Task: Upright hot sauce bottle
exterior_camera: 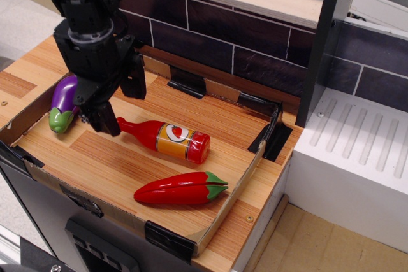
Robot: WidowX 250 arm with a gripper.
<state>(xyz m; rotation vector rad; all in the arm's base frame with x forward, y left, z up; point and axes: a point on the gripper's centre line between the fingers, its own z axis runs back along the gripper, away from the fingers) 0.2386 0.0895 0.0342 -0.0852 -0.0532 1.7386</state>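
The arm is matte black, built of stacked blocky segments; a pale grey ring circles its wrist; the end effector (121, 101) carries two dark, flat fingers.

hot sauce bottle (167, 138) cap behind tool (121, 100), eggplant (62, 101) partly hidden, arm cut off at top

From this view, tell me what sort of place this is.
Probably a toy kitchen play set: a glossy red plastic sauce bottle, purple toy eggplant and red toy chili lie on a wooden counter backed by dark tiles.

Purple eggplant (63, 101) and red chili pepper (182, 188) lie in the tray (121, 211).
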